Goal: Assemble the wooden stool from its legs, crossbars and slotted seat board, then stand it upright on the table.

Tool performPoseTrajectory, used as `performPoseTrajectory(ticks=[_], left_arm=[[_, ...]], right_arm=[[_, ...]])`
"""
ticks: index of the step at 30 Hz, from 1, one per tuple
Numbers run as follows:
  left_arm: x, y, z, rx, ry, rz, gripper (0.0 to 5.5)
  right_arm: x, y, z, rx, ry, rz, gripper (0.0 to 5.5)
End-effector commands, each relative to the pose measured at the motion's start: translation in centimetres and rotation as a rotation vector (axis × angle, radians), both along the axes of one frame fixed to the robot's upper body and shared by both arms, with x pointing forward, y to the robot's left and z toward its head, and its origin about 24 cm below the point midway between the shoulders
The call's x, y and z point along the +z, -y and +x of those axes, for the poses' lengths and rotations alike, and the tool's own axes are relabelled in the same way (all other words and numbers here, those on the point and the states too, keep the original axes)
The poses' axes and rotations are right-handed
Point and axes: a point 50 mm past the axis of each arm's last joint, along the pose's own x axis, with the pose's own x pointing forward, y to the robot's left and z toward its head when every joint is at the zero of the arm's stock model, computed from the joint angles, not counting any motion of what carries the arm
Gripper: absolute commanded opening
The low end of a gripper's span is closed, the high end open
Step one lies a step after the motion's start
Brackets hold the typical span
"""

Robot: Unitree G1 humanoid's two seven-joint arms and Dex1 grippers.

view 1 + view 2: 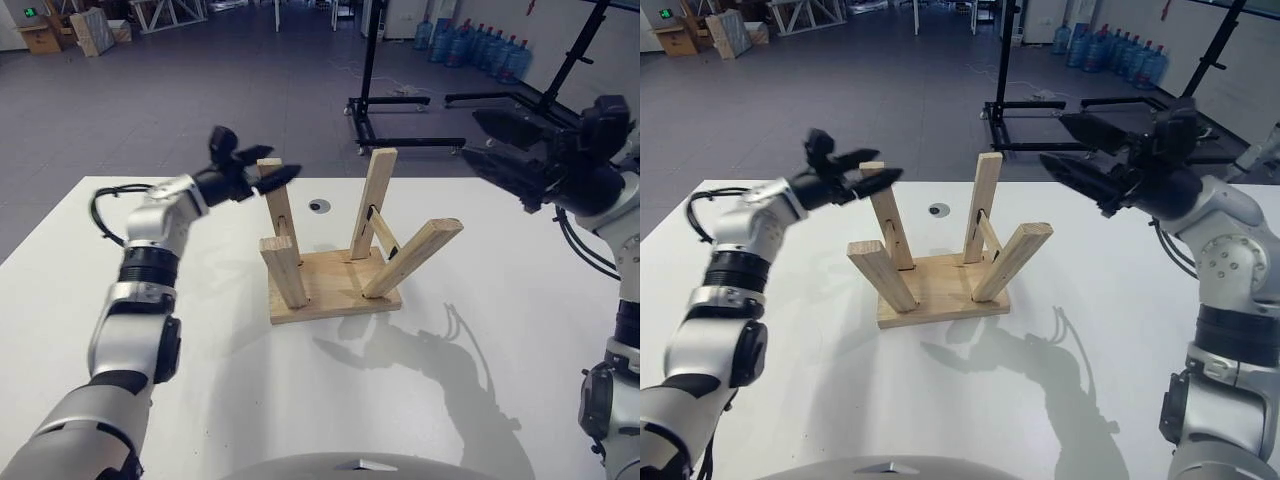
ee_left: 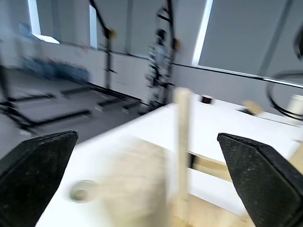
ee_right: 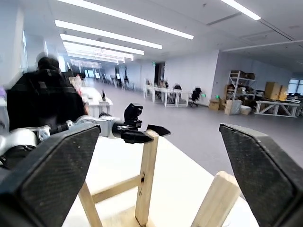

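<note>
The wooden stool lies upside down on the white table (image 1: 200,400), its seat board (image 1: 330,297) flat and its legs pointing up. The back-left leg (image 1: 279,210), the front-left leg (image 1: 285,270) and the back-right leg (image 1: 373,200) stand roughly upright. The front-right leg (image 1: 415,255) leans outward to the right, and a thin crossbar (image 1: 382,232) joins it to the back-right leg. My left gripper (image 1: 262,162) is open at the top of the back-left leg (image 2: 182,151), one finger on each side. My right gripper (image 1: 472,135) hangs open in the air, above and to the right of the stool.
A round cable hole (image 1: 319,206) sits in the table just behind the stool. Beyond the table's far edge, black metal stands (image 1: 400,110) are on the grey floor, with water bottles (image 1: 470,45) farther back. Open tabletop lies in front of the stool.
</note>
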Motion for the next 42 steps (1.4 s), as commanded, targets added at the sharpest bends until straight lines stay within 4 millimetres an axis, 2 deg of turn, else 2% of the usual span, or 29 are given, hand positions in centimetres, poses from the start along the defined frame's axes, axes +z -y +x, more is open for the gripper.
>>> performPoseTrajectory(ticks=[1,3,5,6,7,8,9,10,11,14,16,23,26,29,34,42], left_arm=[[6.9,-2.5,-1.0,0.023,0.152,-0.149,5.40],[9.2,-3.9,-3.3,-0.006,0.202,-0.144,5.40],[8.1,-6.0,-7.1,-0.046,0.153,-0.029,5.40],[6.1,-7.2,-9.8,-0.077,0.070,0.031,5.40],[2.9,-8.5,-13.1,-0.098,-0.064,0.082,5.40],[1.0,-9.0,-15.8,-0.121,-0.167,0.110,5.40],[-0.3,-8.9,-17.9,-0.146,-0.240,0.125,5.40],[-1.3,-7.7,-19.4,-0.187,-0.272,0.124,5.40],[-1.8,-6.3,-19.9,-0.216,-0.267,0.121,5.40],[-3.2,-2.8,-19.1,-0.265,-0.244,0.121,5.40],[-4.0,-1.2,-18.9,-0.292,-0.238,0.138,5.40],[-4.5,2.0,-16.4,-0.248,-0.169,0.113,5.40],[-4.2,3.2,-15.6,-0.250,-0.140,0.075,5.40],[-4.2,3.6,-15.6,-0.257,-0.139,0.042,5.14],[-4.2,2.8,-15.4,-0.245,-0.147,0.030,4.41],[-5.3,3.1,-15.2,-0.294,-0.188,0.092,3.25]], right_arm=[[1.7,2.1,0.1,-0.009,-0.004,0.161,4.63],[1.0,2.4,0.3,-0.003,-0.057,0.155,4.63],[-0.9,3.0,-0.3,-0.003,-0.138,0.059,4.63],[-2.4,3.5,-1.0,0.001,-0.186,-0.001,4.63],[-4.2,4.2,-2.0,0.009,-0.252,-0.055,4.63],[-5.5,4.8,-2.9,0.016,-0.296,-0.088,4.63],[-6.3,5.2,-3.6,0.022,-0.327,-0.110,4.63],[-7.0,5.0,-4.0,0.042,-0.347,-0.127,4.63],[-7.5,4.6,-4.2,0.061,-0.353,-0.137,4.63],[-8.8,2.0,-3.4,0.144,-0.345,-0.168,4.63],[-9.4,0.3,-2.7,0.194,-0.325,-0.183,4.63],[-10.8,-2.6,-0.6,0.176,-0.288,-0.195,4.63],[-11.2,-3.1,-0.6,0.179,-0.283,-0.195,4.63],[-11.5,-3.1,-0.8,0.182,-0.287,-0.188,4.16],[-11.9,-2.4,-1.3,0.182,-0.305,-0.173,3.31],[-12.2,-2.9,-1.4,0.205,-0.310,-0.163,1.95]])
